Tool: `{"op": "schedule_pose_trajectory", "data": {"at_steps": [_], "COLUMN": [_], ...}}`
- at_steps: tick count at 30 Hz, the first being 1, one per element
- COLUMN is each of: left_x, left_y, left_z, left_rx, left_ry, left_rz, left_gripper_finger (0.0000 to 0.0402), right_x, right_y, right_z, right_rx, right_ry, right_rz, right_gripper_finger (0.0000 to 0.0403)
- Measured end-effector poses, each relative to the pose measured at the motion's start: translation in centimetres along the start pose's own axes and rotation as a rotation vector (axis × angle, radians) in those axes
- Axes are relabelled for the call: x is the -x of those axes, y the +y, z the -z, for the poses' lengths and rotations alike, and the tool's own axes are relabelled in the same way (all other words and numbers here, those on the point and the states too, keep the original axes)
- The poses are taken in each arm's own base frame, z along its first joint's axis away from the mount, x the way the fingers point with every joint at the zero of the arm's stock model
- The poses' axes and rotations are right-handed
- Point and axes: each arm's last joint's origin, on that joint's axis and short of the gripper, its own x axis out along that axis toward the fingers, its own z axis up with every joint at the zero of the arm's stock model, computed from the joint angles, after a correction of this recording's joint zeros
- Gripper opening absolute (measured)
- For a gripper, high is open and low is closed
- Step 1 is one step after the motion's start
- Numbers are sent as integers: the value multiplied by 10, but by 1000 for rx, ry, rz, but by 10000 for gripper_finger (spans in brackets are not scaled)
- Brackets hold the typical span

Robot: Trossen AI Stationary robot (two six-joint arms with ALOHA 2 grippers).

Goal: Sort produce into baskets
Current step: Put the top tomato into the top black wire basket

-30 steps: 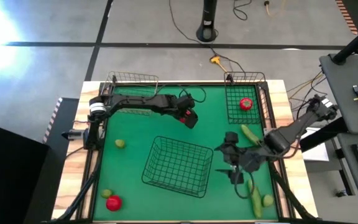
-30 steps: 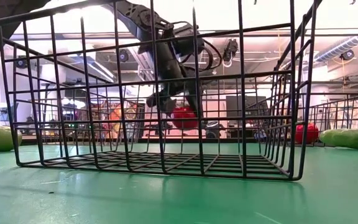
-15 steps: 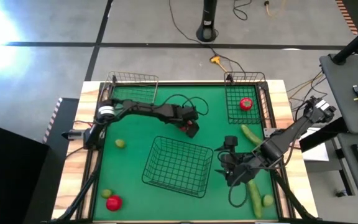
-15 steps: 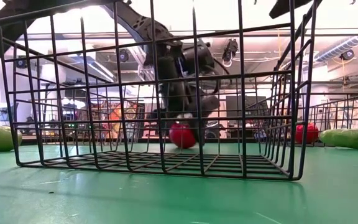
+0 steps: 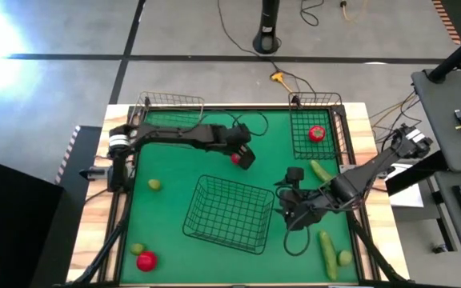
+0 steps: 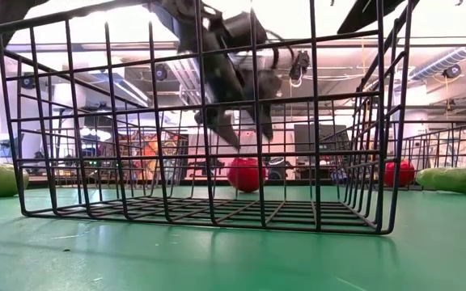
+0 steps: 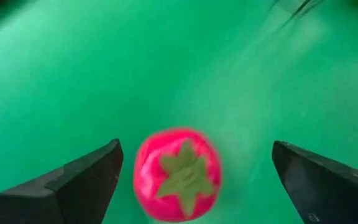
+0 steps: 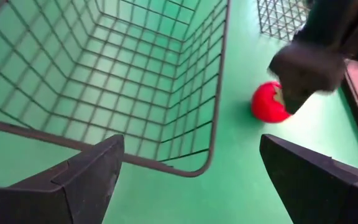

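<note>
Surface: green mat on a wood-edged surface (image 5: 114,232), grey floor and cables beyond it toward 12 o'clock.
Left hand: my left hand (image 5: 241,155) hangs just above a red tomato (image 5: 235,158), fingers spread wide and holding nothing; in the left wrist view the tomato (image 7: 177,175) lies free on the mat between the two tips.
Right hand: my right hand (image 5: 290,210) hovers high at 3 o'clock of the large basket (image 5: 229,214), fingers wide, empty.
Task things: one tomato sits in the small basket (image 5: 314,136) at 1 o'clock; another tomato (image 5: 145,260) and a lime (image 5: 138,249) lie at 7 o'clock; a lime (image 5: 155,185) at 9 o'clock; two cucumbers, one (image 5: 322,171) at 2 o'clock, one (image 5: 327,252) at 5 o'clock with a lime (image 5: 344,258) beside it; the third basket (image 5: 172,102) is at 11 o'clock.
Step in hand, my read: the loose tomato lies outside every basket, so it looks like a regrasp or a hand-over.
How I'd do it well: centre the fingers over the stem, come straight down, close gently so it does not roll, then carry it to the 1 o'clock basket holding the other tomato.
Risk: my arms are near each other; I'd move one at a time.
</note>
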Motion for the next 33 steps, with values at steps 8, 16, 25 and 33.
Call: {"op": "schedule_pose_trajectory", "data": {"at_steps": [8,16,25,33], "left_x": [90,199,279,272], "left_y": [0,-12,-14,3], "left_z": [-8,20,81,153], "left_rx": [-6,-127,-285,-383], "left_ry": [-125,-275,-427,-530], "left_rz": [-7,26,90,114], "left_gripper_finger": [395,395,394,394], "right_x": [-20,-49,-109,-151], "right_y": [-38,-97,-144,-157], "right_z": [-5,-8,-2,2], "right_rx": [-37,13,102,147], "right_ry": [59,143,160,209], "right_rz": [89,-3,-128,-109], "right_gripper_finger": [368,368,368,368]}}
